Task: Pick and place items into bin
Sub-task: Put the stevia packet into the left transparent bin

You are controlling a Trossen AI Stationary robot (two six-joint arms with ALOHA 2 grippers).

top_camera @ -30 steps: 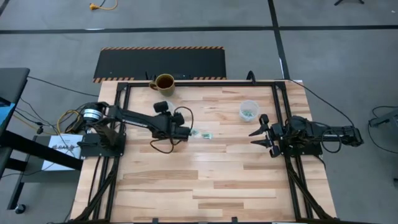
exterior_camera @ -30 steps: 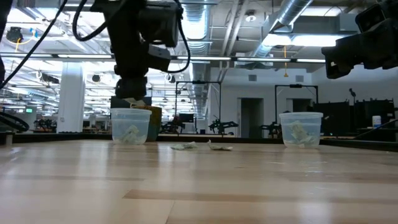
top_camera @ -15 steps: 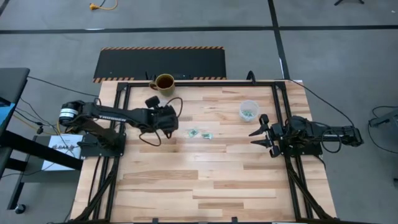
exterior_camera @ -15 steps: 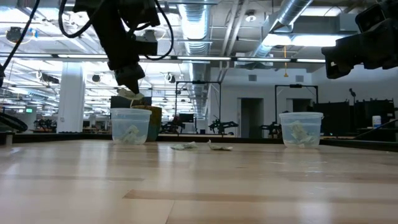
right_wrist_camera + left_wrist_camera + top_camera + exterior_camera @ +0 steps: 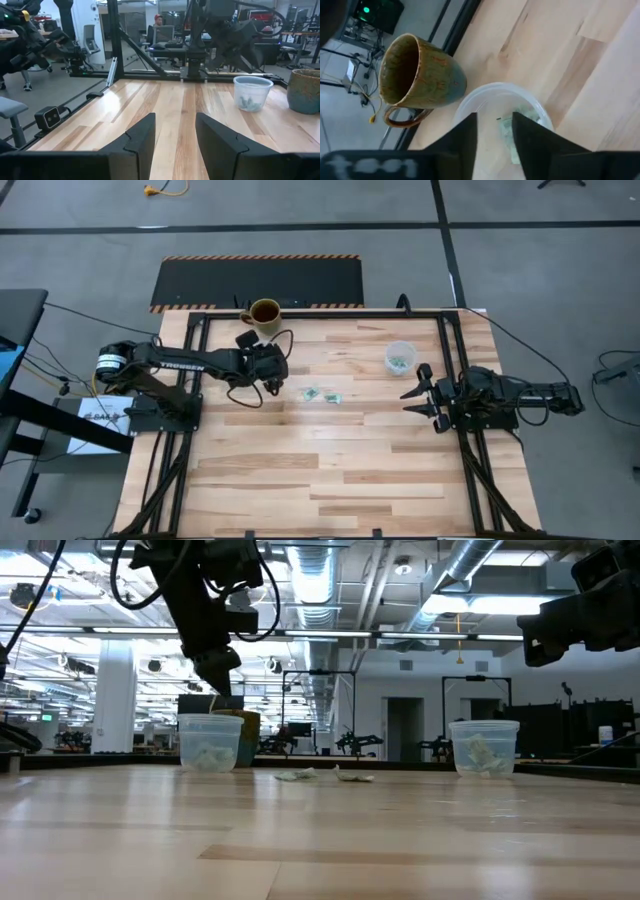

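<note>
Overhead, a light wooden table (image 5: 330, 470) fills the middle of the floor, with a dark arm mounted at each side.

Largest on it is the left arm, stretched toward the table's far left part; the left gripper (image 5: 272, 372) hangs directly above a clear plastic cup (image 5: 210, 743), its two dark fingers (image 5: 462, 140) slightly parted with nothing between them. Through that arm's wrist camera the cup's round rim (image 5: 487, 94) sits right under the fingers, and pale green and white crinkly wrapped pieces (image 5: 509, 135) lie in its bottom.

Over at the right edge, the right arm rests. The right gripper (image 5: 419, 394) points inward across the boards, fingers partly open and empty, well away from everything.

Just beyond the left gripper, close beside the cup under it, stands a brown and green glazed mug (image 5: 264, 313), upright, handle outward; whether mug and cup touch is hard to tell.

A second clear cup (image 5: 400, 357) stands a short way from the right gripper, toward the far edge, with more wrapped pieces (image 5: 480, 754) inside it.

Smallest of all, a few loose wrapped pieces (image 5: 322, 395) lie flat on the bare wood between the two grippers, nearer the left one, just beside it. From table height they show as a low crumpled scatter (image 5: 322, 775) between the two cups, touching neither.
</note>
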